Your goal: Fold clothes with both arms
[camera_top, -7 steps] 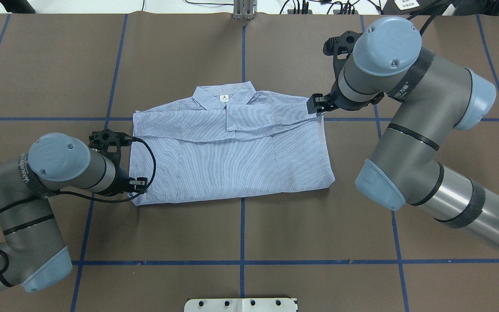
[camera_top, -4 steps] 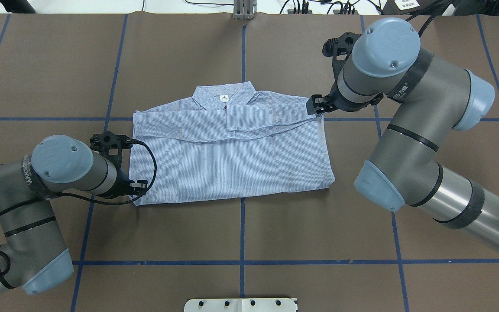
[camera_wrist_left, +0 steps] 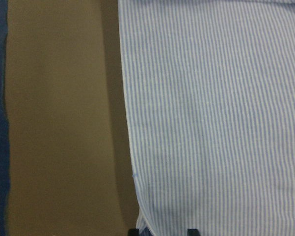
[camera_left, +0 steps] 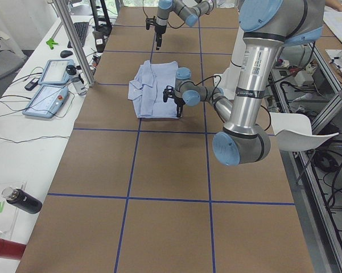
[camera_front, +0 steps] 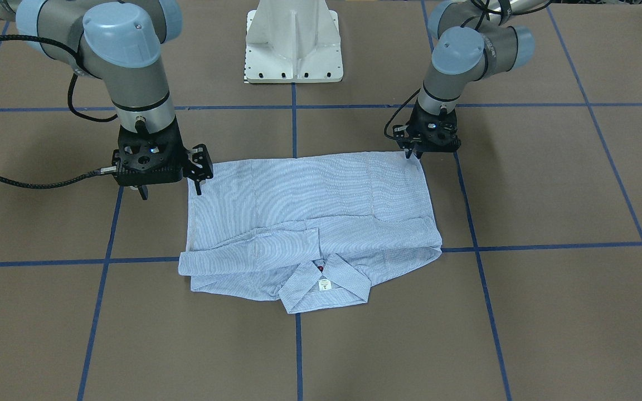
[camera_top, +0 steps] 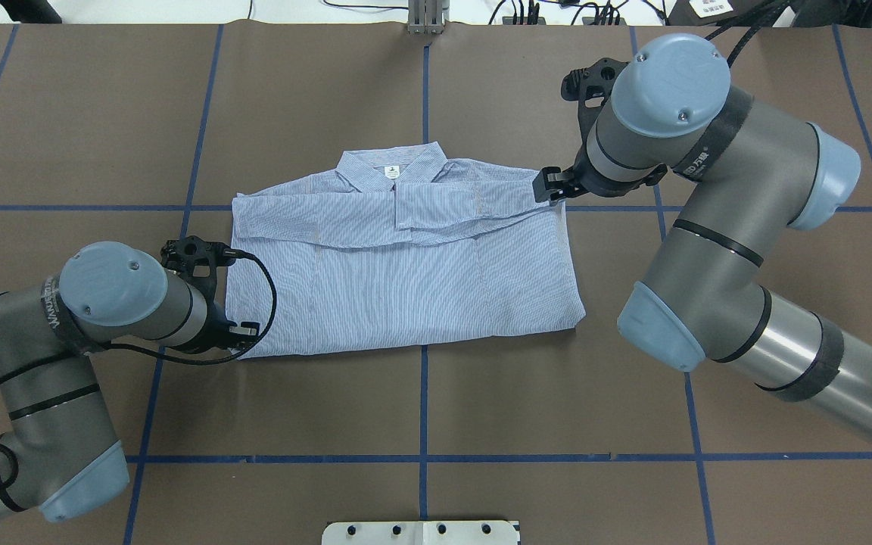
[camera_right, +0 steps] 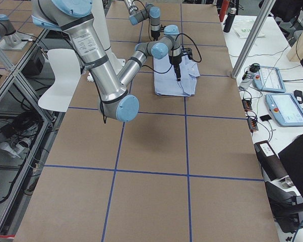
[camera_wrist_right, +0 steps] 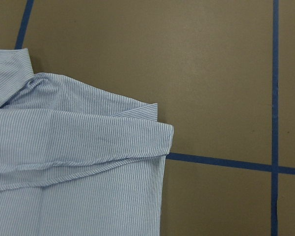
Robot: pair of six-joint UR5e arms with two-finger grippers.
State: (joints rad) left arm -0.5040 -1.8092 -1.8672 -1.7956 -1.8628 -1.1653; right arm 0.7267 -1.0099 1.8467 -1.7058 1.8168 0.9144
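Brown table (camera_top: 481, 409) with a blue tape grid, and flat at its middle the striped shirt (camera_top: 406, 280): collar (camera_top: 364, 168) on the far side, sleeves folded across the chest. Over to the left gripper (camera_front: 413, 154): down low at the near left hem corner, fingertips a little apart, straddling the cloth edge, not pinched together. And the right gripper (camera_front: 170, 191): hovering above the far right shoulder fold, fingers spread wide, gripping nothing. White pedestal (camera_front: 293, 44) at the near edge, between the arms.
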